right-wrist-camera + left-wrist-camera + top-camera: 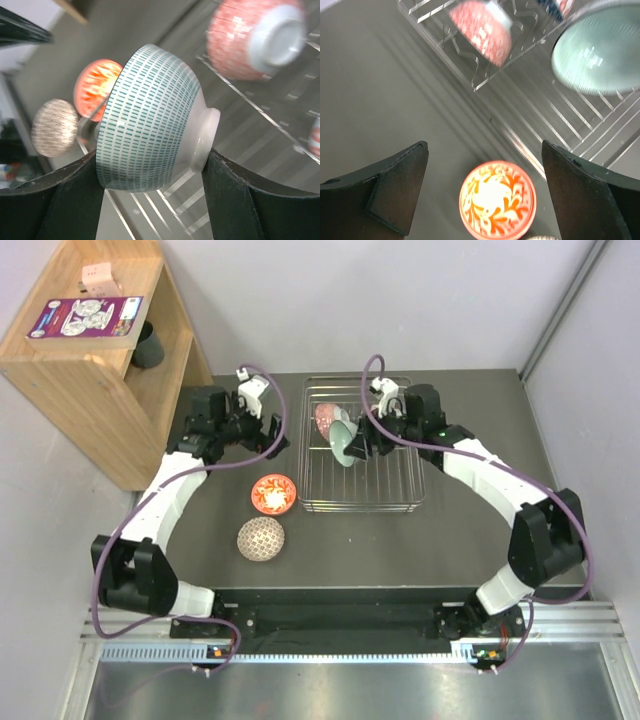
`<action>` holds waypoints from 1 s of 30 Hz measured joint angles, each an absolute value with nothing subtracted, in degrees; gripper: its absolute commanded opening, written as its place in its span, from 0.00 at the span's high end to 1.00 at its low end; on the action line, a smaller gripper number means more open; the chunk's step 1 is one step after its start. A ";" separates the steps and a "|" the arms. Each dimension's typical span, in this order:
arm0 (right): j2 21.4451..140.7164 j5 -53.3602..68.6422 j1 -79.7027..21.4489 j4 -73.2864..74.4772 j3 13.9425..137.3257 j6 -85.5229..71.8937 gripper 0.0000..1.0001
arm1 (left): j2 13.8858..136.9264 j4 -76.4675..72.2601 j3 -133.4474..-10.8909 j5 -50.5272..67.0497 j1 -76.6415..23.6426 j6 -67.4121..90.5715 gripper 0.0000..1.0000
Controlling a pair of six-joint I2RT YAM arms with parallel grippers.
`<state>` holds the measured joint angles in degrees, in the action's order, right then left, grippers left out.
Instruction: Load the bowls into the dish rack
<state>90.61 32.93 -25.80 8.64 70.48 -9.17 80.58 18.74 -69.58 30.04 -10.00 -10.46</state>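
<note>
The silver wire dish rack (pixel 385 485) lies at the table's middle. A red-and-white patterned bowl (pixel 326 419) stands on edge at the rack's back left; it also shows in the right wrist view (pixel 250 37). My right gripper (pixel 358 443) is shut on the mint green bowl (pixel 341 444), holding it on edge over the rack just in front of that bowl. In the right wrist view the mint bowl (pixel 150 120) is clamped rim to foot. My left gripper (pixel 485 185) is open above the red-orange floral bowl (pixel 497 205), which sits on the table (pixel 273 494). The beige mesh bowl (pixel 261 538) lies nearer.
A wooden shelf (pixel 90 370) stands at the back left with a dark cup (pixel 147 345) on it. The rack's left edge (pixel 485 82) runs close to my left gripper. Another bowl's edge shows at the rack's far end (pixel 315 135).
</note>
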 measured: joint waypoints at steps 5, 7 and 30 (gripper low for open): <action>88.53 23.03 -25.80 17.19 72.12 0.93 1.00 | 77.17 23.24 -68.60 27.22 -8.88 -12.40 0.01; 88.27 18.59 -25.82 19.27 72.12 4.10 1.00 | 76.23 24.67 -68.51 26.39 -7.84 -12.95 0.01; 89.86 -14.50 -32.45 27.53 72.12 23.62 1.00 | 67.85 30.30 -57.78 27.20 1.06 -15.88 0.01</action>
